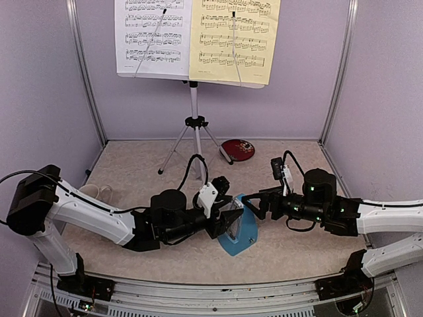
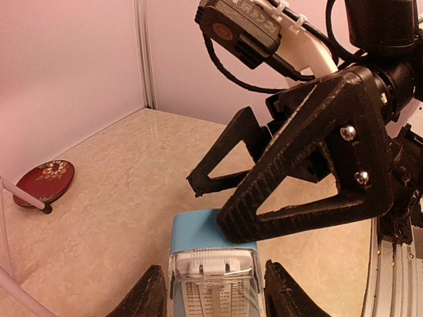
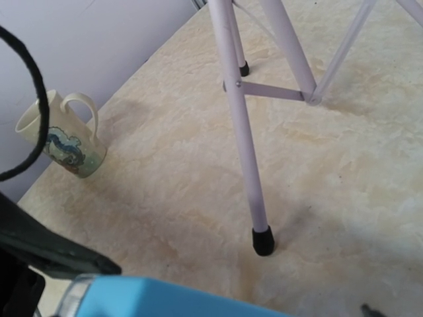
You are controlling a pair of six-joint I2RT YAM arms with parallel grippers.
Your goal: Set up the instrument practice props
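Note:
The music stand (image 1: pixel 194 99) stands on its silver tripod at the back, with a white sheet (image 1: pixel 153 36) on its left and a yellow sheet (image 1: pixel 234 39) on its right. The small blue metronome (image 1: pixel 239 231) with its clear cover (image 2: pixel 215 284) leans between my two grippers. My left gripper (image 2: pixel 215 300) is closing on its covered sides. My right gripper (image 2: pixel 211 205) is open, one finger lying over the metronome's blue top, the other free above the floor. In the right wrist view the blue edge of the metronome (image 3: pixel 178 297) fills the bottom.
A red round plate (image 1: pixel 238 150) lies right of the tripod near the back wall. A white patterned mug (image 3: pixel 63 142) stands by the left wall. A black-capped tripod leg (image 3: pixel 246 145) comes down just beyond the metronome. Metal frame posts mark the back corners.

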